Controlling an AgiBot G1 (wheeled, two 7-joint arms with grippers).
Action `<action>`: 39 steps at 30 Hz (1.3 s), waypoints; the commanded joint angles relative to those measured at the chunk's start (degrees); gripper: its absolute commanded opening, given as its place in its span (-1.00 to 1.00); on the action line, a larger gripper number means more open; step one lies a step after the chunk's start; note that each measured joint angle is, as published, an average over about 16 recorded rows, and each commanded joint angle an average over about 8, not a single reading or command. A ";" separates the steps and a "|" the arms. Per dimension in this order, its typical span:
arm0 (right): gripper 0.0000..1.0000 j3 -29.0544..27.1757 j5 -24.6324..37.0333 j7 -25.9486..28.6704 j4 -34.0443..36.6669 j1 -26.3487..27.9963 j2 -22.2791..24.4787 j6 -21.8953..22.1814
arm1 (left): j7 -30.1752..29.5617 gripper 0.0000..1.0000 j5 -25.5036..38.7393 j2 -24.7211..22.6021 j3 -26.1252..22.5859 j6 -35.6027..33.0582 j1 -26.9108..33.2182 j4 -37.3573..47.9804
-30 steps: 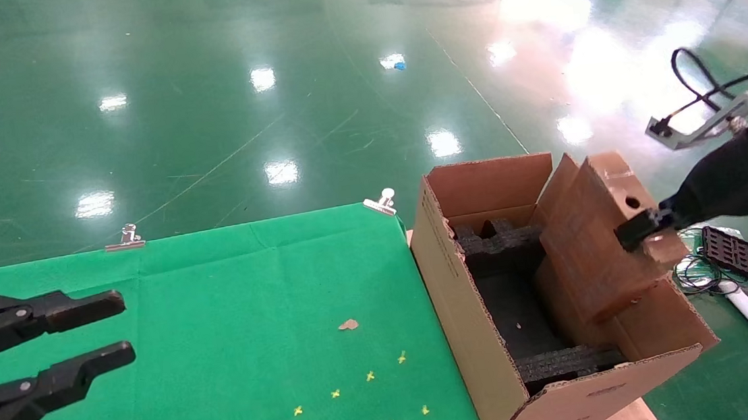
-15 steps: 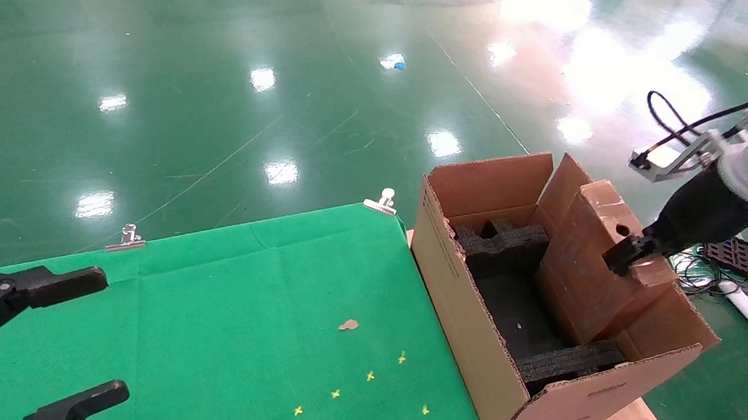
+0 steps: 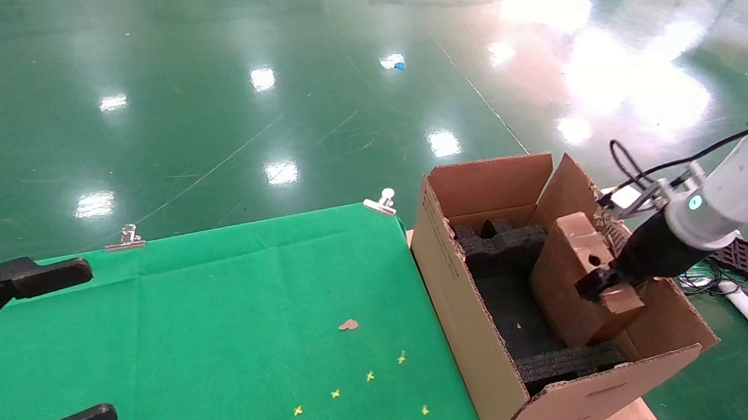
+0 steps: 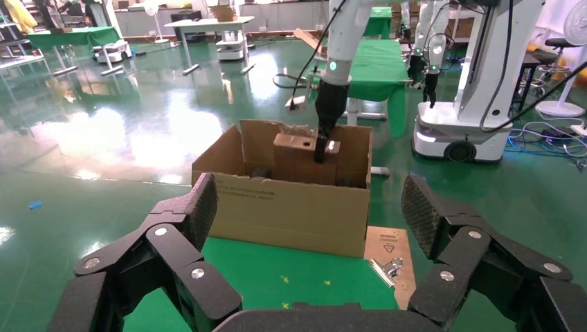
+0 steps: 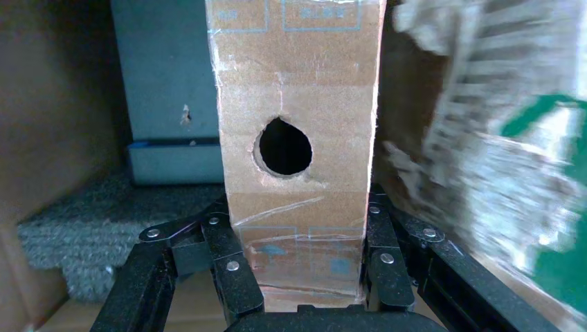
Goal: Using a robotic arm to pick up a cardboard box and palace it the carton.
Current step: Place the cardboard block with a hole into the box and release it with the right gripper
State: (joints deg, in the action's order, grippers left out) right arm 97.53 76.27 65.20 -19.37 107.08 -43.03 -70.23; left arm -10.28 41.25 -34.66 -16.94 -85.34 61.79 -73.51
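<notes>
Right gripper (image 3: 598, 285) clamped across narrow top of cardboard box (image 3: 567, 288), standing on edge, partly inside carton (image 3: 489, 362), along torn right flap; black foam inserts (image 3: 499, 243) at near and far ends. Left gripper (image 3: 28, 355) spread wide, empty, over green cloth (image 3: 235, 330)

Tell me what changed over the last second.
The right gripper, still shut on the cardboard box, lowered it further down inside the carton, against the torn flap side. The left gripper spread its fingers wider above the green cloth. Carton, foam inserts and cloth stayed put.
</notes>
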 commanded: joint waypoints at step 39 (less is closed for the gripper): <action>1.00 -0.97 -2.02 -9.57 15.44 -4.20 -7.20 1.48 | 0.06 1.00 -0.09 0.05 -0.13 0.06 0.03 0.00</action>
State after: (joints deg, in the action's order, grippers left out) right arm 96.50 74.17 55.53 -4.06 102.96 -50.19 -68.76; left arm -10.21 41.16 -34.61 -17.07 -85.28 61.82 -73.51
